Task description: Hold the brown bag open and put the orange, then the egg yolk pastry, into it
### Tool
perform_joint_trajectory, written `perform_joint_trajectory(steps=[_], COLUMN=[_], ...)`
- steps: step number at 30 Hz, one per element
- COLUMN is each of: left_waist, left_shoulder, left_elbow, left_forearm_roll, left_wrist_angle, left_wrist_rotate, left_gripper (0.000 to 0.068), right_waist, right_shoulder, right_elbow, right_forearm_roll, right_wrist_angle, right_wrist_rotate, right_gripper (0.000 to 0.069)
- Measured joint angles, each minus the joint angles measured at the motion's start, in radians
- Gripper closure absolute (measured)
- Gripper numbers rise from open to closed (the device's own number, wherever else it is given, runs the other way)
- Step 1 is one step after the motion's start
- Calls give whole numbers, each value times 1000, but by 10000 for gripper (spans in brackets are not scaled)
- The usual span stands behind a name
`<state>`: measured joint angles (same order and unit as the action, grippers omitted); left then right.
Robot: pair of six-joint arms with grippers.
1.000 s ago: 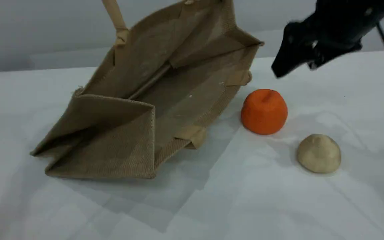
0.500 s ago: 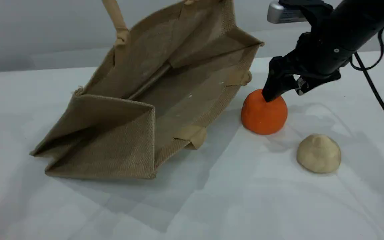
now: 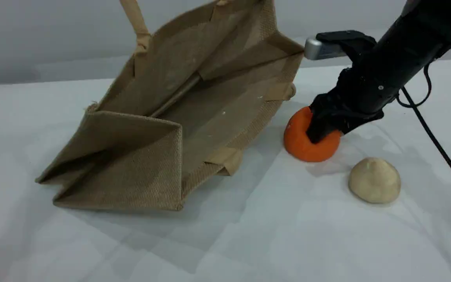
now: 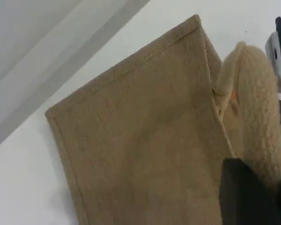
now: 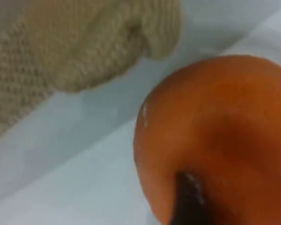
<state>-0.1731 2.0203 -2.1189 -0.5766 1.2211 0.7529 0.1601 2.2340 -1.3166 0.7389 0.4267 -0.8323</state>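
The brown bag (image 3: 194, 117) lies on its side with its mouth wide open toward the orange (image 3: 298, 145). Its upper handle (image 3: 133, 19) runs up out of the scene view. In the left wrist view my left gripper (image 4: 255, 190) is shut on that beige handle (image 4: 257, 103) beside the bag's wall (image 4: 145, 140). My right gripper (image 3: 321, 131) is down over the orange on the table, fingers on either side; one dark fingertip (image 5: 187, 201) presses its skin (image 5: 225, 117). The egg yolk pastry (image 3: 374, 180) sits alone, to the front right of the orange.
A white cloth (image 3: 249, 235) covers the table. The right arm's black cable (image 3: 433, 137) trails down across the table behind the pastry. The bag's lower handle (image 3: 227, 158) is folded back under the bag's rim, only its ends showing.
My right gripper has come down from above the orange onto it and its fingers have narrowed around it. The orange has shifted slightly. Bag and pastry are unmoved.
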Motion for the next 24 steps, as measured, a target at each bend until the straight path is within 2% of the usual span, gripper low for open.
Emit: perform_joint_trajectory(steps=[4, 7, 11, 17, 20, 24], left_waist=[0, 0, 0, 0, 0, 0], left_shoulder=[0, 0, 0, 0, 0, 0], left_elbow=[0, 0, 0, 0, 0, 0], left_forearm_roll=[0, 0, 0, 1, 1, 1], left_wrist_angle=[0, 0, 0, 0, 0, 0], left_wrist_rotate=[2, 2, 2, 6, 11, 26], left_gripper=[594, 594, 594, 594, 594, 594], right_waist=[0, 0, -1, -1, -1, 3], right_shoulder=[0, -9, -63, -201, -276, -396], right_elbow=[0, 0, 4, 14, 50, 126], right_forearm_roll=[3, -13, -68, -203, -238, -193], right_wrist_angle=[27, 62, 94, 129, 134, 82], right_wrist_rotate=[7, 8, 49, 206, 255, 237], right_gripper=[533, 645, 667, 670, 670, 670])
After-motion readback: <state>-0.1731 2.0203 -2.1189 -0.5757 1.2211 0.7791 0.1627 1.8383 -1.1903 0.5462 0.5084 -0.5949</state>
